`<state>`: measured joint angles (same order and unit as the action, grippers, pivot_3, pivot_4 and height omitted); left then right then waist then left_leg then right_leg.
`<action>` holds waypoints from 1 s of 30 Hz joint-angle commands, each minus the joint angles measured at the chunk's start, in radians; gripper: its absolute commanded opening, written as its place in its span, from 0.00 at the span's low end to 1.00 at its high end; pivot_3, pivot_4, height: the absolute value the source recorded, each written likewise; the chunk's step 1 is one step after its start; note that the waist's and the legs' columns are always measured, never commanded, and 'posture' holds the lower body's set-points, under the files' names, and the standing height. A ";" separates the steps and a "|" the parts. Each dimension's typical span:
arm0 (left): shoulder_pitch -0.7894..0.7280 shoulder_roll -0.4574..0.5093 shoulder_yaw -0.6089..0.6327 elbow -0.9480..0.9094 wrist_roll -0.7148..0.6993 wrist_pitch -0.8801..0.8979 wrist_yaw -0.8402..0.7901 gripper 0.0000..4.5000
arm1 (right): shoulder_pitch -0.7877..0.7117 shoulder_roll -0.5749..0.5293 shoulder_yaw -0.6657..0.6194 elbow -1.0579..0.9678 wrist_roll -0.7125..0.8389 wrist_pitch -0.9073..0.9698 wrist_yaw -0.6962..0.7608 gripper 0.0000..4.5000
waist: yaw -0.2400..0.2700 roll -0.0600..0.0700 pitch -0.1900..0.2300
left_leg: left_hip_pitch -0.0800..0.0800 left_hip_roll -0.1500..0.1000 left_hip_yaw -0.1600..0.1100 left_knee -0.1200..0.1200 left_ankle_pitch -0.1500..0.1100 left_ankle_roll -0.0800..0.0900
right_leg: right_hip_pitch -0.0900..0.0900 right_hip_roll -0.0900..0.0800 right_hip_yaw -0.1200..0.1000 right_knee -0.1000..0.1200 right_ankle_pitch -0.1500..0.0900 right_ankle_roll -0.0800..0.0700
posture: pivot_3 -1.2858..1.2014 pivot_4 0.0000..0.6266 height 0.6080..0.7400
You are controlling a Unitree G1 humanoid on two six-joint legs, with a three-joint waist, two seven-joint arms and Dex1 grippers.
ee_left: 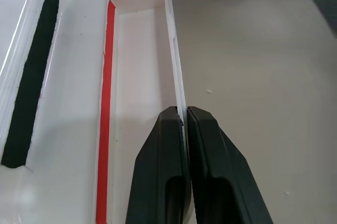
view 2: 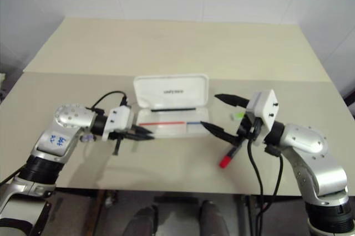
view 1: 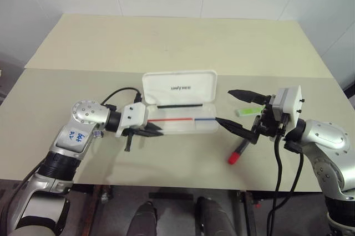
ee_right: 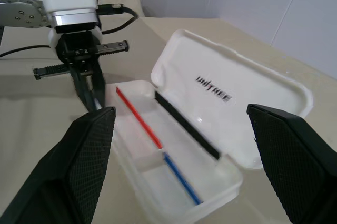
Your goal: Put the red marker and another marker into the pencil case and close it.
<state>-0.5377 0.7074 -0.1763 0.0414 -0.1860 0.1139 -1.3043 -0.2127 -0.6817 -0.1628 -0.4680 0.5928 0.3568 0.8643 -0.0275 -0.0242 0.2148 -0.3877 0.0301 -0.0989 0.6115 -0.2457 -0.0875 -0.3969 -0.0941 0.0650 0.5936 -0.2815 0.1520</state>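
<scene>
While the pencil case [view 1: 180, 103] lies open at the middle of the table [view 1: 166, 42], lid raised toward twelve o'clock and tray empty, both markers are found outside it on the right side. One red marker [view 1: 237, 153] is seen at about five o'clock from the case, its long axis running from a red end at seven o'clock to a black end at one o'clock, passing under the right gripper [view 1: 236, 109]. One light-green highlighter [view 1: 248, 111] lies at three o'clock from the case, between that gripper's fingers as viewed from the head, its long axis roughly three to nine. The right gripper is spread wide and holds nothing; it is judged the nearer arm for either marker. The left gripper [view 1: 157, 131] is pressed shut on the tray's front wall near the case's left end, apparently steadying it. Counted: one case, two markers, two grippers. The red marker is reckoned to lie below and slightly toward six o'clock of the right gripper.
</scene>
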 commanded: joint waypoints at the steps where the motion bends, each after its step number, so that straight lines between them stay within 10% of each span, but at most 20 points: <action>1: 0.021 -0.001 -0.004 -0.052 -0.013 -0.020 -0.003 0.01 | 0.034 -0.034 -0.049 -0.072 0.041 0.018 0.009 0.94 | 0.001 0.000 0.000 | 0.000 0.000 0.000 0.000 0.000 0.000 | 0.000 0.000 0.000 0.000 0.000 0.000 | 0.52 0.24 1.00; 28: -0.008 -0.087 -0.092 0.019 0.088 0.047 0.076 0.01 | 0.191 -0.118 -0.117 -0.170 0.113 0.065 0.045 0.94 | 0.005 0.000 0.000 | 0.000 0.000 0.000 0.002 0.001 0.001 | 0.000 0.000 0.000 0.001 -0.003 -0.007 | 0.52 0.24 1.00; 30: -0.006 -0.092 -0.092 0.010 0.084 0.046 0.078 0.12 | 0.186 -0.115 -0.112 -0.167 0.110 0.062 0.045 0.94 | 0.004 0.000 0.000 | 0.000 0.000 0.000 0.002 0.001 0.001 | 0.001 0.000 0.000 0.001 -0.003 -0.007 | 0.52 0.24 1.00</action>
<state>-0.5390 0.6225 -0.2595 0.0843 -0.1010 0.1573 -1.2339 -0.0170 -0.7889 -0.2487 -0.6217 0.6949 0.4363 0.9053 -0.0230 -0.0244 0.2148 -0.3877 0.0300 -0.0990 0.6139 -0.2443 -0.0868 -0.3963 -0.0940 0.0650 0.5944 -0.2850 0.1451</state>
